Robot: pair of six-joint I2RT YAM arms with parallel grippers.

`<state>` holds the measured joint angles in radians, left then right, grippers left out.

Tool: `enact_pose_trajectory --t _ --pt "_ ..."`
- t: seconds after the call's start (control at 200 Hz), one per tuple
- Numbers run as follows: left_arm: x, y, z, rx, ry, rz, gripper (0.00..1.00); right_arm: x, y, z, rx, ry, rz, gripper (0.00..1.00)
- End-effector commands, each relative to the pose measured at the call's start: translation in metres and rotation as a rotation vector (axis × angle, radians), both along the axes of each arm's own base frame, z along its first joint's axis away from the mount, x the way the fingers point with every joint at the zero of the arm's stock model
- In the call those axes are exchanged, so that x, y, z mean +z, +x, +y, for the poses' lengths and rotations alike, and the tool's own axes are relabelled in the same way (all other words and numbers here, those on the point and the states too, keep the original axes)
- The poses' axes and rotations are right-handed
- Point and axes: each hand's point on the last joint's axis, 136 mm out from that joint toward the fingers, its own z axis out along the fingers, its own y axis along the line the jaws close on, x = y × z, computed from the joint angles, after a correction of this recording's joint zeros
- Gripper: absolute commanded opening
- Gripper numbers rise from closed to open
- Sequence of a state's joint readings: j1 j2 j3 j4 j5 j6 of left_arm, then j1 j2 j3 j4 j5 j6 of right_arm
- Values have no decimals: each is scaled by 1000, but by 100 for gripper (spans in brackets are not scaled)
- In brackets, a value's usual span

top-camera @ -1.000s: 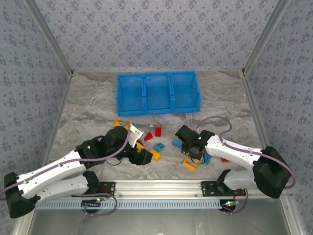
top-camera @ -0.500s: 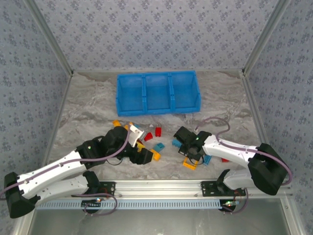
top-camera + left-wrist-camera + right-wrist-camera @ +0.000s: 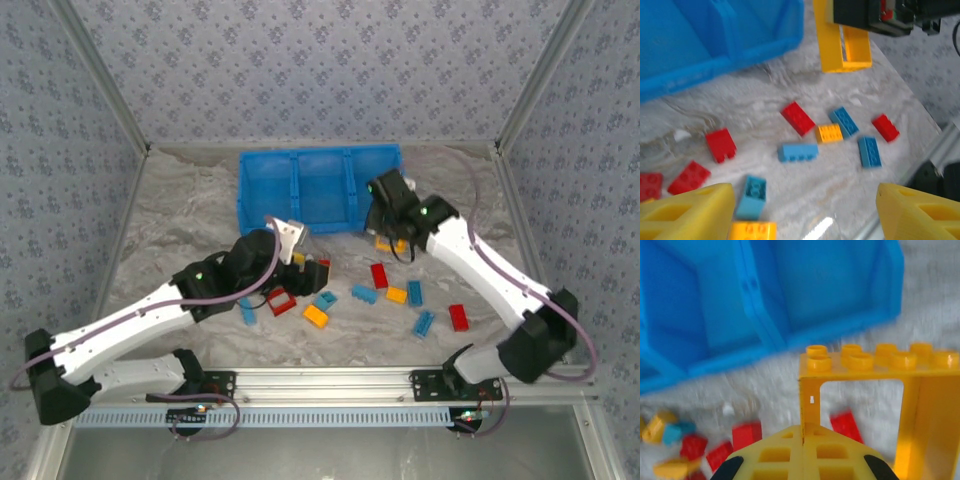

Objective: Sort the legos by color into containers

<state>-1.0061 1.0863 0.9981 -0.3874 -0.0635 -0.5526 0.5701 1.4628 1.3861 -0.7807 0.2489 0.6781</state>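
Marbled grey-white table top [image 3: 180,220] beneath and around right claw [image 3: 388,232] and left claw [image 3: 310,268]. Wall [image 3: 320,70] with blue-grey floral wallpaper beyond both claws, well apart. Aluminium post [image 3: 105,80] far left of left claw. Second post [image 3: 536,80] right of right claw. Aluminium rail [image 3: 330,380] nearward of both claws. Slotted grey strip [image 3: 300,415] just nearward of rail.

Bright blue three-compartment plastic bin [image 3: 320,222] at the back, right gripper [image 3: 390,230] pinching an orange open-frame plastic brick [image 3: 386,243] by its left end, left gripper [image 3: 308,270] above scattered small plastic bricks [image 3: 379,276].
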Motion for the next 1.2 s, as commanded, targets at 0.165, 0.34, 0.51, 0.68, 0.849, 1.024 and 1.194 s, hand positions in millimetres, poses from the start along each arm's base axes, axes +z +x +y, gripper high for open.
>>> enact_pose_trajectory --t 0.165,0.34,0.51,0.68,0.849,1.024,1.194 --pt "41 83 -23 239 -17 -116 74 -25 116 6 259 -225 5 0" --pt "41 107 -39 251 -46 -115 73 -64 160 10 281 -262 65 0" --pt "39 111 -41 252 -50 -110 73 -104 185 3 243 -314 121 0" --pt "32 107 -40 242 -51 -100 73 -127 201 -5 218 -324 144 0" --pt "23 104 -36 244 -34 -86 73 -142 212 -9 209 -311 165 0" --pt "15 102 -32 247 -9 -75 73 -152 215 -10 190 -317 191 2" --pt "9 95 -18 266 13 -71 72 -134 210 -10 172 -305 173 18"
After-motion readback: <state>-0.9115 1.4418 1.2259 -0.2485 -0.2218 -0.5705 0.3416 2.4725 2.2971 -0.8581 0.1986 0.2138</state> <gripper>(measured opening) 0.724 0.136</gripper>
